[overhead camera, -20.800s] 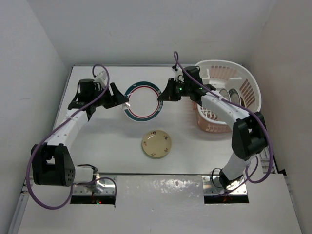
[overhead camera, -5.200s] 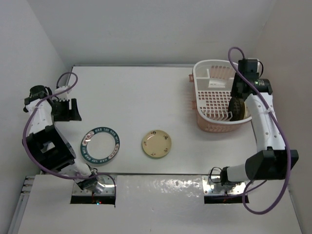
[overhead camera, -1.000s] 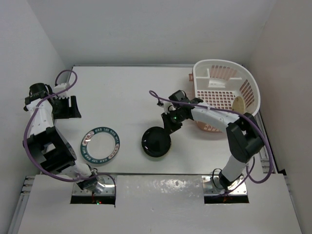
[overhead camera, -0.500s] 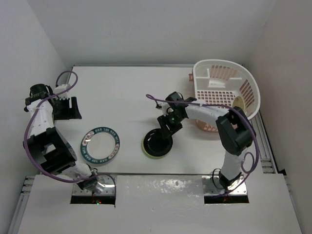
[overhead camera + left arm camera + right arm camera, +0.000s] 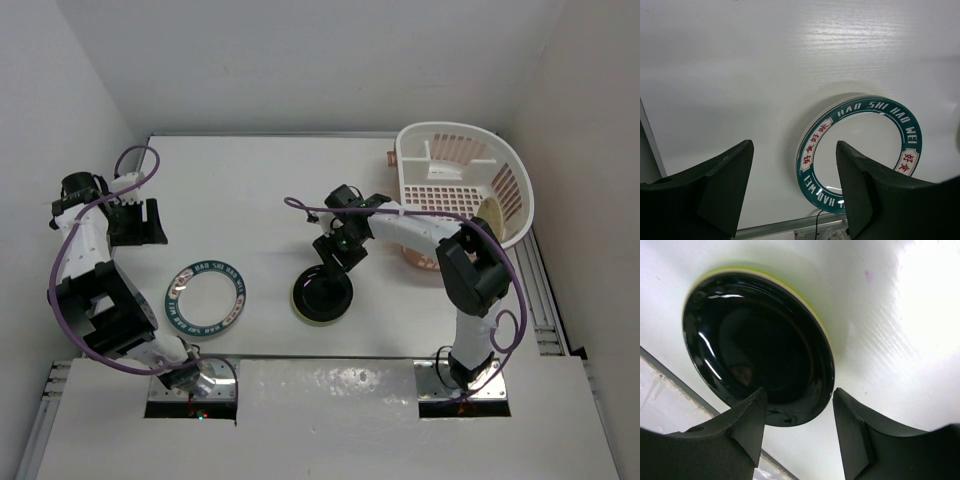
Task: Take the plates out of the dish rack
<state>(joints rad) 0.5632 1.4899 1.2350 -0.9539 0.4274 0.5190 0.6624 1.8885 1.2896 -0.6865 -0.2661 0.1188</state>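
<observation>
The left arm is folded up at the far left side, with the left gripper pointing down and its fingers wide apart, while the right arm stretches toward the middle, with the right gripper tipped down low and its fingers spread apart.

A glossy black plate lies stacked on a pale plate near centre, a teal-lettered plate left, the white rack far right.
</observation>
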